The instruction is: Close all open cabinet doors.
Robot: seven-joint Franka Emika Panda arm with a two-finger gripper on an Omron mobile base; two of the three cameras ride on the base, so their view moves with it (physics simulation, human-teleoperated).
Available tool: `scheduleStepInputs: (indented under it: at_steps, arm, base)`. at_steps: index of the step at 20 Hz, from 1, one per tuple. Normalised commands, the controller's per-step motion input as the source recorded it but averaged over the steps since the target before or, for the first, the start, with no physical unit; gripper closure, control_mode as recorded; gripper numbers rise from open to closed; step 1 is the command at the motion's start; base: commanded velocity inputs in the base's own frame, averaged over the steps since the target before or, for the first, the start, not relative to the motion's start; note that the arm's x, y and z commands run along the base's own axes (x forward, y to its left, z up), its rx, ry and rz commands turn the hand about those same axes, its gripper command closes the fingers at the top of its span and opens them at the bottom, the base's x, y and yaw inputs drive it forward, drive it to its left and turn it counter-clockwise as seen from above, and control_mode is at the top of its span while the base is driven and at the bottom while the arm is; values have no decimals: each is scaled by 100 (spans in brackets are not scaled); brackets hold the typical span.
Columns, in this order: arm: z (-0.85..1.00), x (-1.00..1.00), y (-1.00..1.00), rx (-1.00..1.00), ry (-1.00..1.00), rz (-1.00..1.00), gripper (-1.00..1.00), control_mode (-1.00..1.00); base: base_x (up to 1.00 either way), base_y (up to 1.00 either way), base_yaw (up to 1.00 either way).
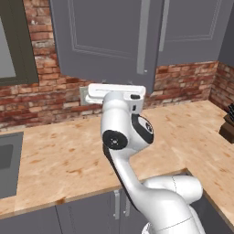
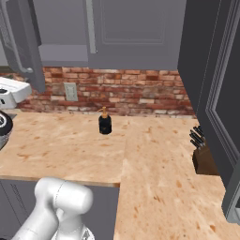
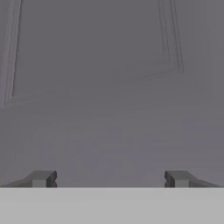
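Gripper (image 3: 109,179) comes first: its two dark finger tips stand wide apart with nothing between them, so it is spread and empty, and it looks straight at the flat slate-grey upper cabinet door with a recessed rectangular panel (image 3: 87,57), which lies directly ahead of it and seems very near. I cannot tell if the tips already touch the door. In the left base view the white hand is raised in front of the lower edge of this door (image 1: 100,36), left of its long vertical silver bar handle (image 1: 143,36). The door's long axis is upright, and it seems to stand out from the wall toward the robot, so I judge that the coming move is a push forward on its face.

Below lies the light wooden tabletop (image 1: 59,155), with a grey sink (image 1: 9,160) at its left. Farther right stand a small dark soap bottle (image 2: 105,123) and a dark knife block (image 2: 202,157). Behind is the red brick wall (image 2: 136,91), and another slate-grey door (image 2: 220,93) hangs open at the right.
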Motion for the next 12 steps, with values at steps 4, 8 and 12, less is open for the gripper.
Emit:
scheduleStepInputs:
  at_steps: [4,8,12]
  arm:
    - [0,29,-9,0,0,0,-100,-100]
    - [0,32,-6,0,0,0,-100,-100]
    - [0,25,-22,3,0,0,-100,-100]
  base:
    - [0,0,0]
    - [0,0,0]
    - [0,0,0]
